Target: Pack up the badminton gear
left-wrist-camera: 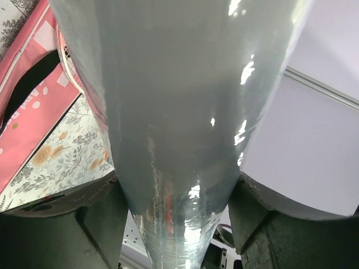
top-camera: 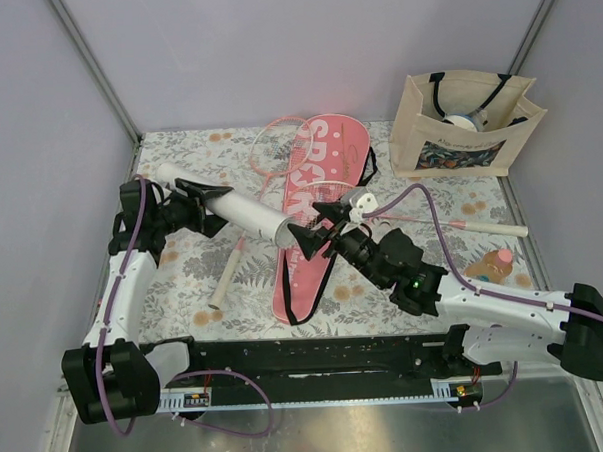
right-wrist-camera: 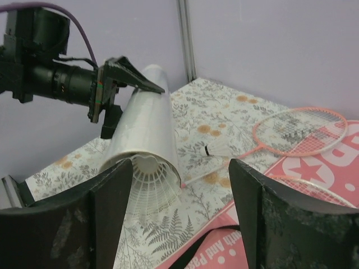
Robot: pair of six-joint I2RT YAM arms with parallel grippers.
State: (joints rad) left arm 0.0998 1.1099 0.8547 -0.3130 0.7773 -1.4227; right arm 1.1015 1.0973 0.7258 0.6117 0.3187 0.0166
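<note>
My left gripper [top-camera: 208,202] is shut on the white tube [top-camera: 231,207] and holds it slanted above the table; the tube fills the left wrist view [left-wrist-camera: 179,112] between the fingers [left-wrist-camera: 61,224]. My right gripper [top-camera: 311,224] is open at the tube's open end [right-wrist-camera: 140,129], its jaws wide apart [right-wrist-camera: 180,168]. A white shuttlecock [right-wrist-camera: 147,182] sticks partly out of the tube's mouth. Another shuttlecock [right-wrist-camera: 217,148] lies on the table. The pink cover [top-camera: 315,200] lies in the middle. Two pink rackets [top-camera: 276,147] lie partly on it, seen also in the right wrist view [right-wrist-camera: 297,131].
A beige tote bag [top-camera: 462,124] stands at the back right corner. A small peach bottle [top-camera: 488,266] lies by the right arm. One white racket handle [top-camera: 224,279] points toward the front left, another [top-camera: 492,226] to the right. Pale lavender walls enclose the floral table [top-camera: 385,302].
</note>
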